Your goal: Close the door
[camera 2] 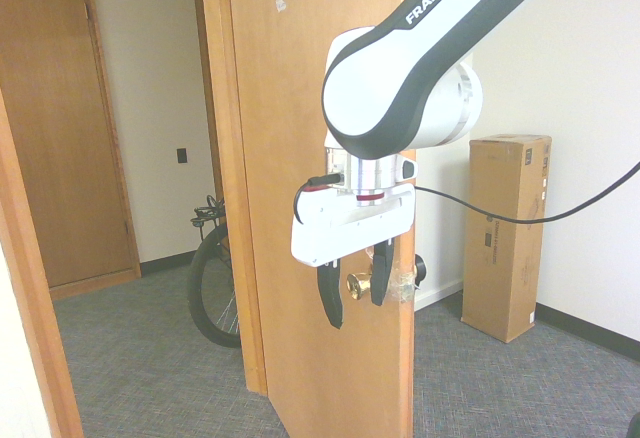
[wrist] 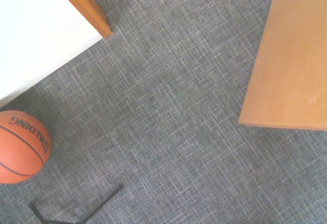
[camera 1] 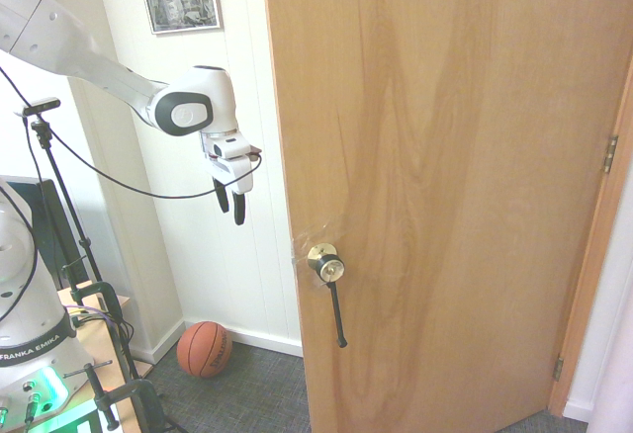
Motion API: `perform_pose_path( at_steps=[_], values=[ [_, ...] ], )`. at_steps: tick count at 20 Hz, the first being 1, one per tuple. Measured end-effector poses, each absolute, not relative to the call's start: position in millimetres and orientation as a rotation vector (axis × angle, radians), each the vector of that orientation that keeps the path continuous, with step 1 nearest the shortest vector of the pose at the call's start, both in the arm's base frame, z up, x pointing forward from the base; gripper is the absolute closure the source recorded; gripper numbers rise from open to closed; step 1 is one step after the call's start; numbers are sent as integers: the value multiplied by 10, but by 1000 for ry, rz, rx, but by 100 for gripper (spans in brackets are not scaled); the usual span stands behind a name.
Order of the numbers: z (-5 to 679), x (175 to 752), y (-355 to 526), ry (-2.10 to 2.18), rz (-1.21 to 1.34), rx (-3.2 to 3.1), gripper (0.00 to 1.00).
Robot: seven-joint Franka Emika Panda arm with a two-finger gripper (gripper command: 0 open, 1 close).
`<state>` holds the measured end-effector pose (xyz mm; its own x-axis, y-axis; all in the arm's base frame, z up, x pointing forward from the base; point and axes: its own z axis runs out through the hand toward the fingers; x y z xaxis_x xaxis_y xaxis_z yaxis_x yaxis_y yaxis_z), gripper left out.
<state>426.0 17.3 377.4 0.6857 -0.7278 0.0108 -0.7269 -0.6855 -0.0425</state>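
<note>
Claw [camera 1: 231, 203] hangs in open air with its two dark fingers pointing down and spread apart, gripping nothing. Both exterior views show a clear gap between the fingertips.

Just beside the claw, level with it and a little lower, stands the free edge of the door [camera 1: 445, 176], a tall light-brown wooden panel swung well out from its frame. From the second exterior view the claw sits in front of the door's face, near the free edge, with the brass knob [camera 2: 356, 284] showing between its fingers from that angle; whether the claw touches the wood cannot be told. In the first exterior view the knob [camera 1: 327, 265] lies below the claw, with a thin black rod [camera 1: 338, 316] hanging from it. Hinges [camera 1: 610, 153] are on the far side of the panel from the claw.

Straight beneath the claw is grey carpet [wrist: 168, 111]; a basketball [wrist: 23, 147] rests on it near the white wall.

Judging by this, the step in hand is the approach: the door is not yet closed and no push is plainly under way. The next move calls for setting the claw against the door's face near the free edge, away from the hinges for leverage, then pressing steadily along the swing arc toward the frame. Care is needed not to snag the rod or knob.
</note>
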Motion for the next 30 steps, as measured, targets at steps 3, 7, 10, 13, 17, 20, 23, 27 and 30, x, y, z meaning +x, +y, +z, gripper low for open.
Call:
perform_pose_path(
  at_steps=[3, 7, 10, 13, 17, 20, 23, 27, 30],
  values=[
    [3788, 4262, 154, 1234, -50, -2850, 0],
    [3704, 4134, 134, 1239, -32, -2863, 0],
    [3595, 3881, 153, 1245, -8, -2877, 0],
    [3655, 3685, 83, 1294, -41, -2841, 0],
    [3871, 3626, -230, 1418, -96, -2743, 0],
    [3860, 3595, -584, 1533, -89, -2672, 0],
    [3835, 3609, -885, 1621, -87, -2615, 0],
    [3909, 3492, -1464, 1745, -103, -2539, 0],
    [3929, 3344, -1805, 1794, -89, -2497, 0]
  ],
)
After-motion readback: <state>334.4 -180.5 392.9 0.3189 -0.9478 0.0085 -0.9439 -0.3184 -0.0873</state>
